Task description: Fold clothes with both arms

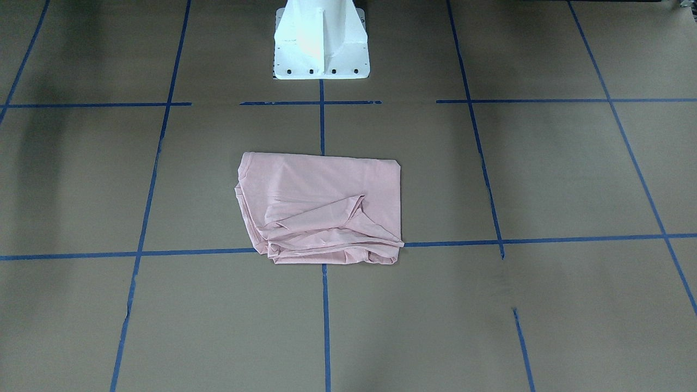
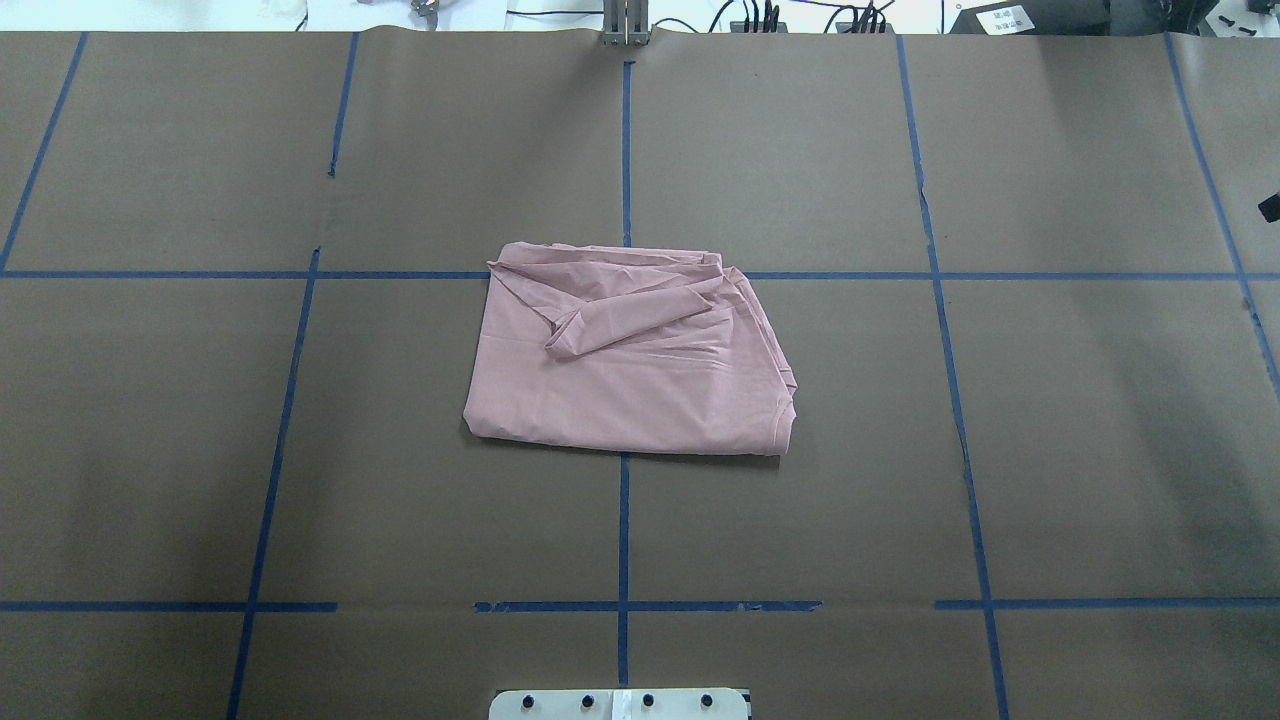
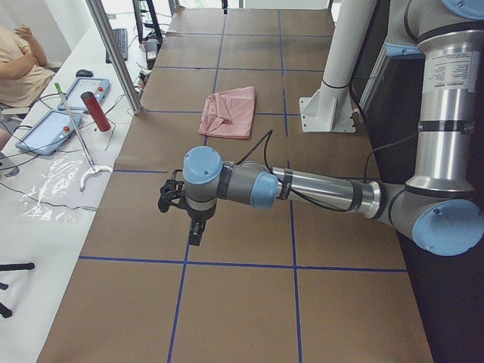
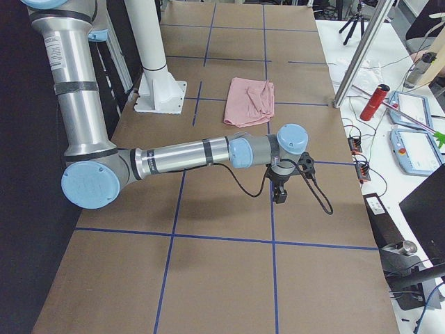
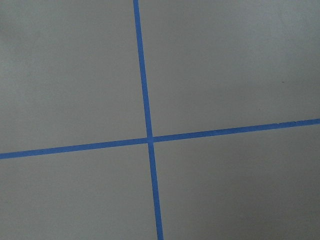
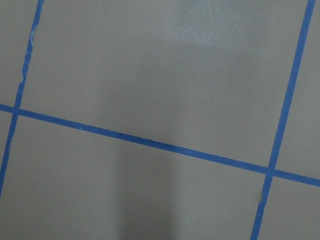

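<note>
A: Where is the T-shirt (image 2: 630, 370)?

B: In the middle of the table (image 2: 200, 420), folded into a rough pink rectangle. It lies across the centre line of blue tape (image 2: 624, 150), just in front of the white pedestal (image 1: 321, 43). A loose flap lies creased on top, on the side far from the robot.

A: Do the overhead and front-facing views show the arms?

B: No, only the cloth, the table and the pedestal. The arms show in the side views. From the left end, the left arm (image 3: 318, 189) reaches out low over the table, and the left gripper (image 3: 195, 236) points down above bare paper, well apart from the shirt. From the right end, the right arm (image 4: 181, 154) does the same, and the right gripper (image 4: 280, 195) hangs over the near squares.

A: Are the jaws open or closed?

B: I cannot tell for either gripper. Each wrist camera shows only brown surface and crossing tape lines.

A: Anything beside the table?

B: On the bench along the far side stand a red cylinder (image 3: 96, 111), upright, its contents hidden, and two tablets (image 3: 50, 131). A person (image 3: 19, 64) sits at the bench's edge.
</note>
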Motion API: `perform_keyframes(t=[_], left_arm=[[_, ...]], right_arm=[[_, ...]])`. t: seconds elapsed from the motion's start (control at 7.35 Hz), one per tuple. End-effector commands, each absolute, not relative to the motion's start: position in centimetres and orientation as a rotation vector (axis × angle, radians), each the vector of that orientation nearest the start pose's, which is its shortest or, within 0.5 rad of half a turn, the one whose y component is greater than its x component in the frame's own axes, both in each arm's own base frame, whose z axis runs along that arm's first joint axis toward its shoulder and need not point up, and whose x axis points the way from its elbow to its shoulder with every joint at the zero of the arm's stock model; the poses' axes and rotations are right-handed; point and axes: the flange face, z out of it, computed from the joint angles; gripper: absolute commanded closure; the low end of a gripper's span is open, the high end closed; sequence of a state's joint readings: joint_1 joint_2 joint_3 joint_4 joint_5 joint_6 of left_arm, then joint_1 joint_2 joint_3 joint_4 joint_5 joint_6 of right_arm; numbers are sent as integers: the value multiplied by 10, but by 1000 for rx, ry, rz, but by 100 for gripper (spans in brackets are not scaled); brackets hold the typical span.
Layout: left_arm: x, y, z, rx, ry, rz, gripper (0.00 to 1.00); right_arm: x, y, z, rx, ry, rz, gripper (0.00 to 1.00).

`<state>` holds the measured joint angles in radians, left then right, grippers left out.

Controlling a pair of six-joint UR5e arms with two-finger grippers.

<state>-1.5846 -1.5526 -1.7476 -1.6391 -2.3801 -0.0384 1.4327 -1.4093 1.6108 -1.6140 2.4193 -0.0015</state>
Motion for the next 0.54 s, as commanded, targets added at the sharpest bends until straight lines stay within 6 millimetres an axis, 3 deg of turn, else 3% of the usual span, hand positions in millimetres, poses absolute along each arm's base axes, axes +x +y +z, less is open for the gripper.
perform_keyframes(t=[0.0, 0.41], left_arm=[[-68, -491, 570, 203, 809, 42, 0], [-68, -491, 572, 200, 809, 41, 0]], right_arm=[[-20, -567, 553, 90, -856, -198, 0], [-19, -567, 549, 97, -859, -199, 0]])
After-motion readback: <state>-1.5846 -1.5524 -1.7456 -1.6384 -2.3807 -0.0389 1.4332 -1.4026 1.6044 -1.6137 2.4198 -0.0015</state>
